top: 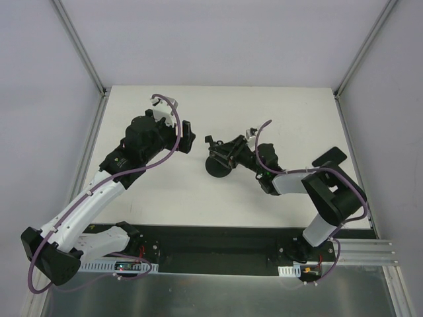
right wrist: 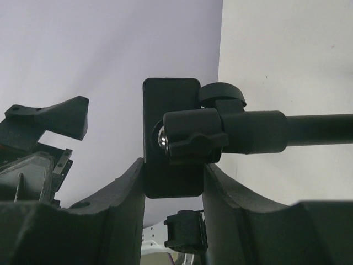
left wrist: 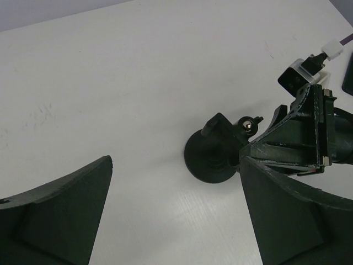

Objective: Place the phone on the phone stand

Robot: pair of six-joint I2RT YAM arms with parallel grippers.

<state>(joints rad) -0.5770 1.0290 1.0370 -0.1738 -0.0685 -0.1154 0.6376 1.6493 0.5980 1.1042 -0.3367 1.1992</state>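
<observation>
Here, right gripper point(right wrist: 172, 165) clamped on head of phone stand point(right wrist: 171, 99), round base resting on white surface point(top: 264, 112); left gripper point(left wrist: 175, 165) wide apart, hovering just left of stand.

One high overview, two wrist close-ups, all meeting mid-table
Top camera hangs above and behind the near edge, looking down and away over the whole white table point(top: 284, 112), from far off; left wrist camera peers past its own fingers point(left wrist: 60, 221), down and rightward, middling range from the phone stand point(left wrist: 212, 160); right wrist camera faces left, nearly level, jammed right up against that same stand, and there's the overlap, all three views catch it
</observation>
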